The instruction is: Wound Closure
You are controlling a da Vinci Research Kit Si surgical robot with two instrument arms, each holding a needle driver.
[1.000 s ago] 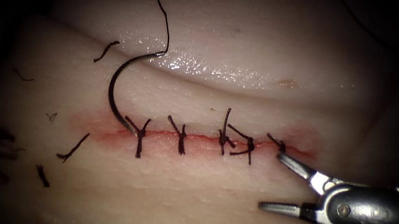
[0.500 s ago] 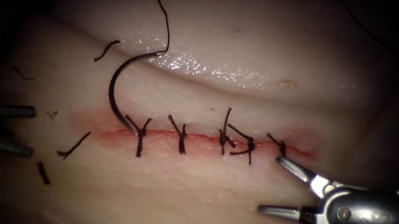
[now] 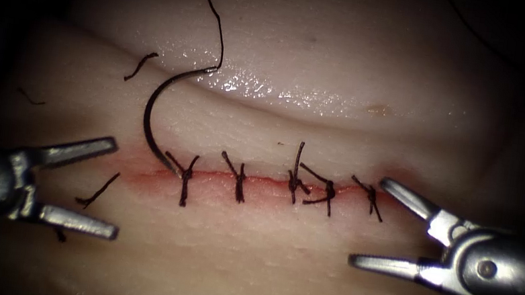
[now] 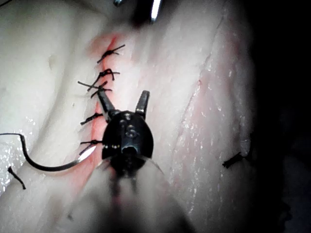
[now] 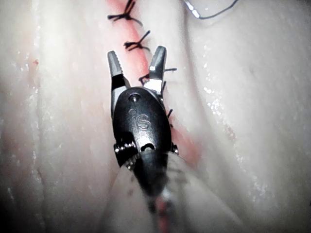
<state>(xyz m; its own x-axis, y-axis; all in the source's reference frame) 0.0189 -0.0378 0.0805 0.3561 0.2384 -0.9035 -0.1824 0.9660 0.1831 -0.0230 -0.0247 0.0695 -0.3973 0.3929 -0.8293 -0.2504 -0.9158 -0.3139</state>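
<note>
Now both jaws spread wide and holding nothing, left tool (image 3: 114, 187) at left end of cut (image 3: 271, 184), right tool (image 3: 366, 220) at right end, needle (image 3: 154, 109) lying free on tissue (image 3: 272, 277), tip at leftmost stitch (image 3: 185, 178), thread (image 3: 216, 12) trailing upward.

My left tool (image 3: 112, 186) low at my left with jaws spread wide, holding nothing, my right tool (image 3: 368, 221) facing it from the opposite side, jaws likewise parted and empty, both wrists level, tips pointing toward each other

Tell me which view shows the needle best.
Endoscope view: the needle's whole curve lies free beside the cut's left end, held by neither tool. Left wrist view shows it beside the tool; right wrist view, just its thread end.
</note>
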